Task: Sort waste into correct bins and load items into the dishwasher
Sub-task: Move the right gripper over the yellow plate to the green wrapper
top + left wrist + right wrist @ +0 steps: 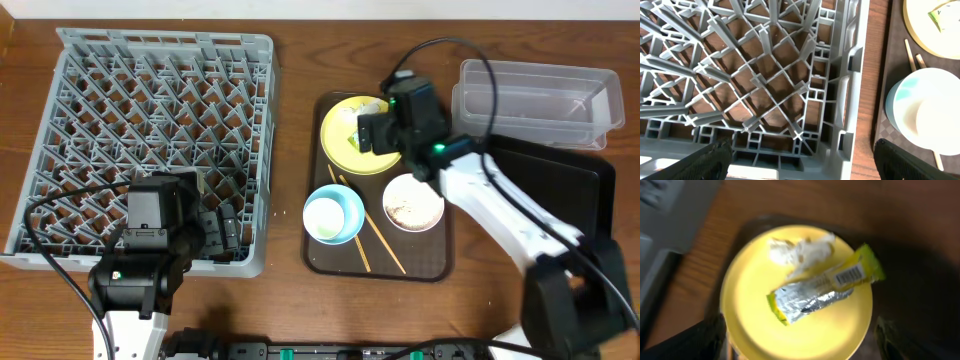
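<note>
The yellow plate (345,135) lies at the back of the brown serving tray (320,255). On it lie the yellow-green wrapper with its silver inside showing (822,291) and a white crumpled tissue. My right gripper (799,345) hovers open above the plate, a finger at each side. The light blue cup (334,215) has a small white cup inside it (935,115). The white bowl (412,203) holds crumbs. Chopsticks (372,243) lie on the tray. My left gripper (800,167) is open over the grey rack's (150,130) front right corner.
The clear tub (535,100) stands at the back right, with the flat black tray (570,190) in front of it. The right arm's white link crosses over the black tray. Cables run over the table by both arms.
</note>
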Robot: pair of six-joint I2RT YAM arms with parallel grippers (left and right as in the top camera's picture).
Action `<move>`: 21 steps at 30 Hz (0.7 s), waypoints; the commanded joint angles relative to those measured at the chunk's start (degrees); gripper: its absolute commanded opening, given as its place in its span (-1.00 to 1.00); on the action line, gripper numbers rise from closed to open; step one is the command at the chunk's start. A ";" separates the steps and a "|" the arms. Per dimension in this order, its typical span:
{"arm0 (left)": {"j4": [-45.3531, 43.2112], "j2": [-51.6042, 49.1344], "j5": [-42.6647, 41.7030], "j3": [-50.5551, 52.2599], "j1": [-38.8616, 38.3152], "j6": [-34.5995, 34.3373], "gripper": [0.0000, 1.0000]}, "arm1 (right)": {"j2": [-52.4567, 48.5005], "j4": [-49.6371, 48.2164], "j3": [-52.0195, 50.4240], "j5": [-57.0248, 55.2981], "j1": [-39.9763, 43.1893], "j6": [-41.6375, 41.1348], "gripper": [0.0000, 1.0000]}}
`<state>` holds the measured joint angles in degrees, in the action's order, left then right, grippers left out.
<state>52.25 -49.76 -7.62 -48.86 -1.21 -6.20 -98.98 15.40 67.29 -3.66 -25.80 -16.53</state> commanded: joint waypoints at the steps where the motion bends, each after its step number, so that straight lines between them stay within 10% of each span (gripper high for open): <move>1: -0.04 0.02 -0.72 -1.40 0.28 -0.52 0.83 | -4.24 -1.64 0.63 -3.65 -1.09 -6.93 0.85; 14: -0.02 0.04 -0.74 -1.40 0.28 -0.52 0.83 | -14.84 -6.88 0.63 -4.90 -2.08 -17.81 0.68; 21: -0.02 0.04 -0.74 -1.40 0.28 -0.52 0.83 | -15.08 -7.93 0.63 -4.92 -1.99 -18.78 -0.51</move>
<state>52.25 -49.76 -7.79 -48.86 -1.21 -6.20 -114.30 8.08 67.29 -7.62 -26.96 -33.91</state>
